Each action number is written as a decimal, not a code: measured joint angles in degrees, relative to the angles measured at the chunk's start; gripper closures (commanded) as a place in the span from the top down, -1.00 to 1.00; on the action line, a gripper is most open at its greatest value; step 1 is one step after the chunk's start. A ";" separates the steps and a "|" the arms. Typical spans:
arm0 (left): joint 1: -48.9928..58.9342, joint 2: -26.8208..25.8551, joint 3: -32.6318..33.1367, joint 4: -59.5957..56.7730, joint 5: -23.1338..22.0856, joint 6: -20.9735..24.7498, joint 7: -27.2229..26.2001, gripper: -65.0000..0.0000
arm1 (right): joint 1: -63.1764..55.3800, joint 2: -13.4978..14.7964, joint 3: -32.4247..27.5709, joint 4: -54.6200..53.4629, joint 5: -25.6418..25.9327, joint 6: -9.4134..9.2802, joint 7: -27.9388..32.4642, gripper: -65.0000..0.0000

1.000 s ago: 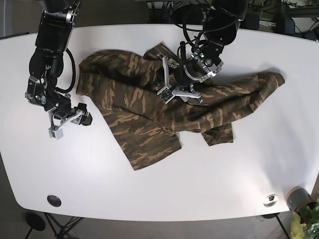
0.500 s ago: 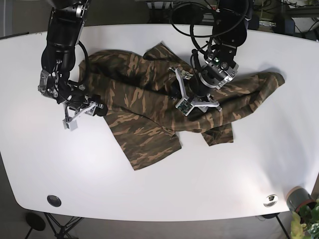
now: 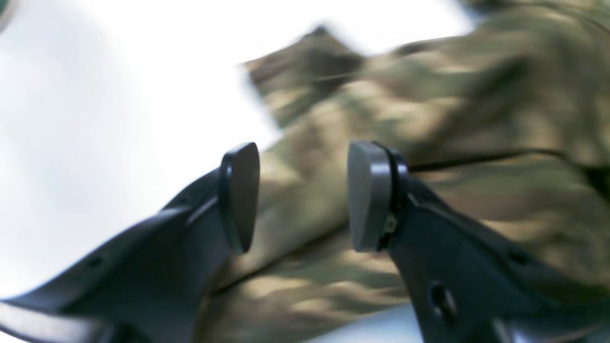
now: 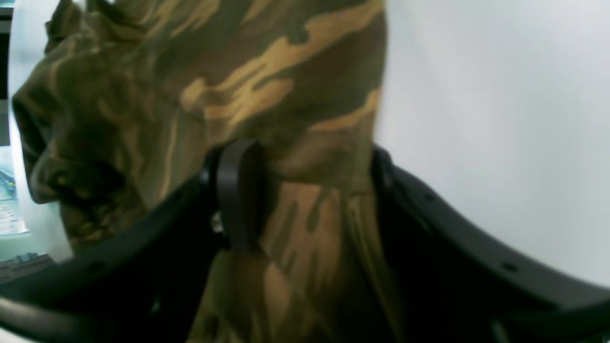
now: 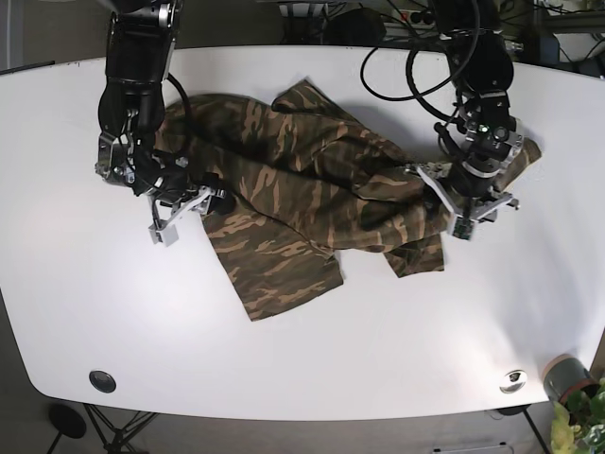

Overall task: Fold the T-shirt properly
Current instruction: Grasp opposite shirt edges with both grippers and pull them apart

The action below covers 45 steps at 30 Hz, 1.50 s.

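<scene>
On the white table (image 5: pixel 312 350), the left gripper (image 5: pixel 470 214) has swung out toward the shirt's far sleeve with its jaws released, while the right gripper (image 5: pixel 185 209) has slid in and sits part open around the edge of the camo T-shirt (image 5: pixel 312 189), which lies crumpled and bunched mid-table.

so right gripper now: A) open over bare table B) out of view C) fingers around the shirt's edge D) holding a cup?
C: in the right wrist view the right gripper has T-shirt fabric bunched between its fingers, at the cloth's edge beside the white table.
</scene>
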 measured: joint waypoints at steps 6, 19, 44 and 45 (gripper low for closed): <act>-2.03 -0.02 -8.55 -0.02 -0.02 0.15 -0.42 -0.12 | 0.20 0.02 0.28 0.37 -0.46 -0.22 -0.87 -0.18; -1.57 -0.92 -21.84 -1.29 -7.63 -0.26 4.13 0.28 | 0.22 -0.02 0.26 0.37 -0.87 -0.22 -0.72 -0.94; -0.17 -6.08 -34.64 -24.83 -21.79 0.11 8.48 0.28 | 0.85 -0.02 0.09 0.37 -1.09 -0.02 -0.79 -0.94; -0.44 -6.38 -34.64 -25.66 -21.84 -0.09 8.04 0.28 | 0.90 -0.02 0.09 0.37 -1.09 -0.02 -0.81 -0.94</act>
